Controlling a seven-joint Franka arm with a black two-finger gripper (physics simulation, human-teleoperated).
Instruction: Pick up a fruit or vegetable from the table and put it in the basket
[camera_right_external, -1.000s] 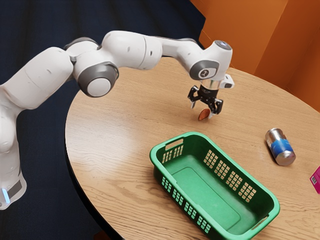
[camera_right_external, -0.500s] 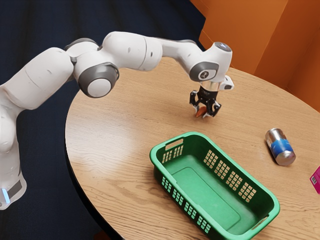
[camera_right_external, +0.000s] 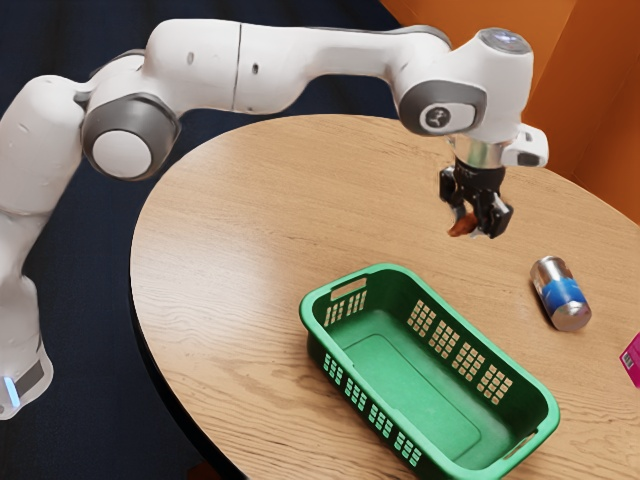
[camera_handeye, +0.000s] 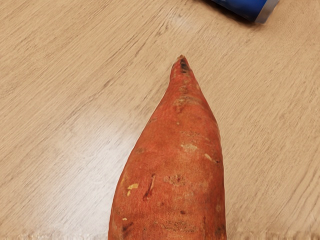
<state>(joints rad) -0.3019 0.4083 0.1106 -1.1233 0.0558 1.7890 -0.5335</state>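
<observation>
A round, wood-grained tabletop (camera_right_external: 220, 270) is being crossed by a white-and-grey jointed arm (camera_right_external: 260, 68); a rectangular green plastic basket with slotted walls (camera_right_external: 400, 385) is being supported by the tabletop; near the basket, a cylindrical silver-and-blue metal can (camera_right_external: 561, 293) is lying on its side; at the exterior view's right edge, a bright pink box (camera_right_external: 632, 362) is being partly cut off. A tapered, orange-red sweet potato (camera_right_external: 463, 226) is being gripped between the black fingers (camera_right_external: 493, 216), above the tabletop and outside the basket; its pointed end is being aimed roughly towards the can.
</observation>
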